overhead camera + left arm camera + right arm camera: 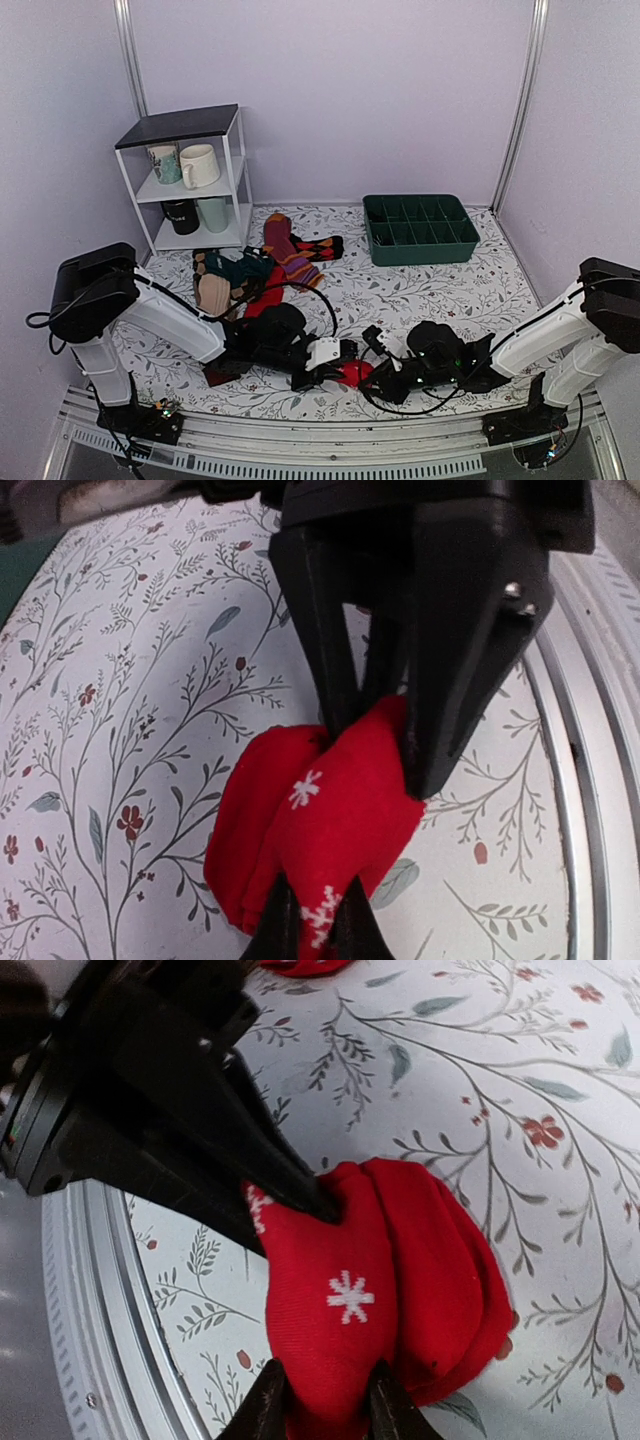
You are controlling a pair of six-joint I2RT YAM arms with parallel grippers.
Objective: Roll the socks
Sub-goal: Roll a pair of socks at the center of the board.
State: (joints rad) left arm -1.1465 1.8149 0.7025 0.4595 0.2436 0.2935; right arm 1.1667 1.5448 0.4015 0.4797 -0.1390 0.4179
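Note:
The socks are a bright red bundle with white snowflakes, lying on the floral cloth near the table's front edge. In the left wrist view the socks are folded into a thick wad, and my left gripper is shut on the wad's near end. My right gripper is opening around the opposite end of the socks, with its fingers not gripping the fabric. The two grippers face each other across the bundle, left gripper and right gripper. The socks' cuffs are hidden.
A heap of other socks and a maroon striped sock lie behind the left arm. A green divided tray sits at the back right. A white shelf with mugs stands at the back left. The metal front rail runs just below the bundle.

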